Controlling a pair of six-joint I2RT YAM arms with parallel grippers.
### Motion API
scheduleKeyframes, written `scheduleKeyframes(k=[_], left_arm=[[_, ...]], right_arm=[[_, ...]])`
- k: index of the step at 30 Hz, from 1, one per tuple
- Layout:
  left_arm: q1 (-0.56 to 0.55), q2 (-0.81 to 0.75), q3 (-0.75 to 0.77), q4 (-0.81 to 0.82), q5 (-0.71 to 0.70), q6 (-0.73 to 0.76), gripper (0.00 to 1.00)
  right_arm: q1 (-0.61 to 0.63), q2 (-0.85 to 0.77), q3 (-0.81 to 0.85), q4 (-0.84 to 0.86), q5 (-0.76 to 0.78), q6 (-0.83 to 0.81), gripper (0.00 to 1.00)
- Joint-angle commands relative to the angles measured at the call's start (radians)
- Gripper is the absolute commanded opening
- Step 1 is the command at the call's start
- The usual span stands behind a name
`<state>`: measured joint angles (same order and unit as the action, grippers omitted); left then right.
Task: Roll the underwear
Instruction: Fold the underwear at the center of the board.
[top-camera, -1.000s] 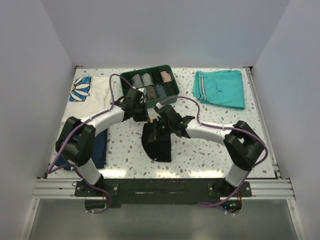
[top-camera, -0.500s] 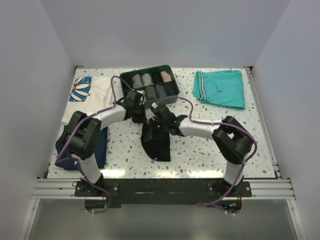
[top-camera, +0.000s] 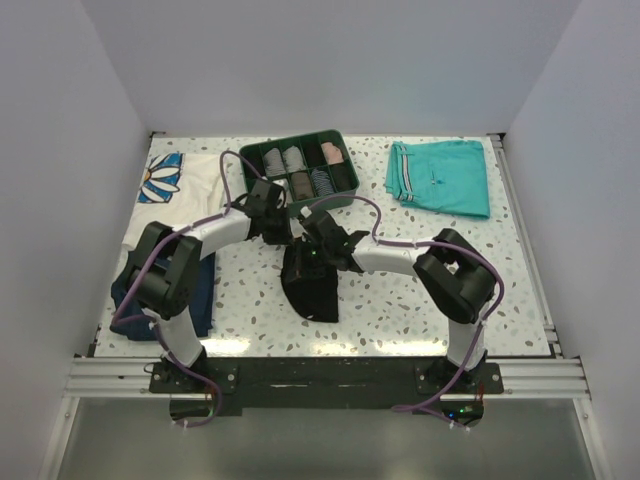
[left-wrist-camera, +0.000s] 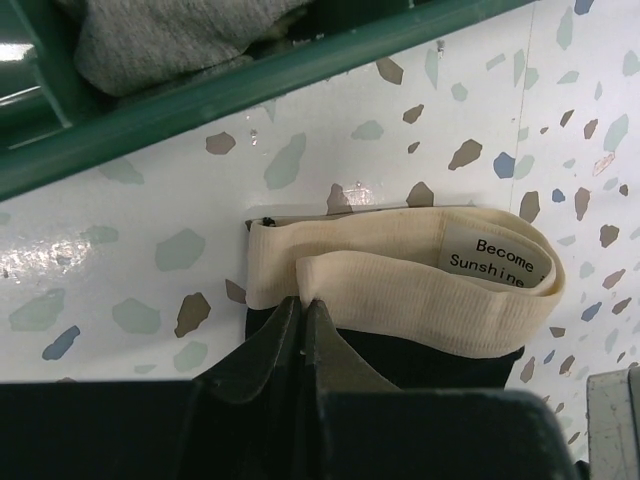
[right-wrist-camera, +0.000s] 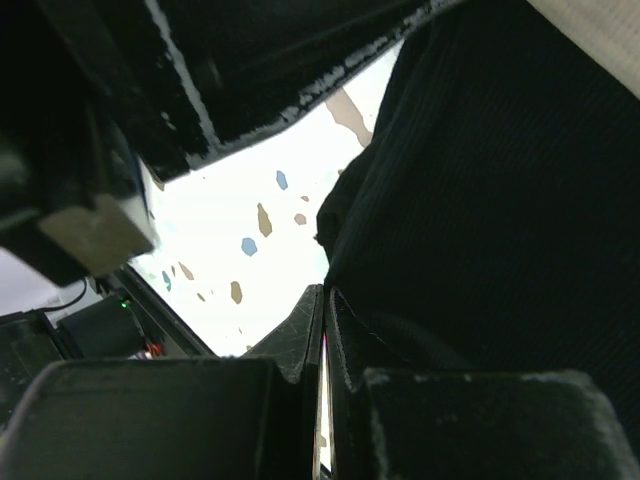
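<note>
The roll looks only just starting: the left pincer (left-wrist-camera: 303, 306) nips the underwear (top-camera: 312, 290) by its band, the right pincer (right-wrist-camera: 325, 297) is shut, and next both must curl it over.

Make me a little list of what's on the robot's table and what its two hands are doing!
underwear: black, beige waistband, lying mid-table, not rolled yet
left gripper: shut on the waistband's edge
right gripper: shut beside the black fabric; hold unclear
green tray: behind the underwear, small rolls inside
teal shorts: folded, far right
</note>
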<state>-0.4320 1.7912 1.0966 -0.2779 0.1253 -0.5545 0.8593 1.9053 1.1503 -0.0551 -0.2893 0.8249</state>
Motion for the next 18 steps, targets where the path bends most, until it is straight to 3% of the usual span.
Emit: scheduleKeyframes(k=[1, 18], left_arm=[[0.012, -0.055, 0.006, 0.040, -0.029, 0.025, 0.00], [0.019, -0.055, -0.012, 0.031, -0.102, 0.014, 0.00]], right_arm=[[0.009, -0.034, 0.011, 0.051, 0.001, 0.011, 0.00], [0.007, 0.011, 0.054, 0.084, -0.001, 0.005, 0.00]])
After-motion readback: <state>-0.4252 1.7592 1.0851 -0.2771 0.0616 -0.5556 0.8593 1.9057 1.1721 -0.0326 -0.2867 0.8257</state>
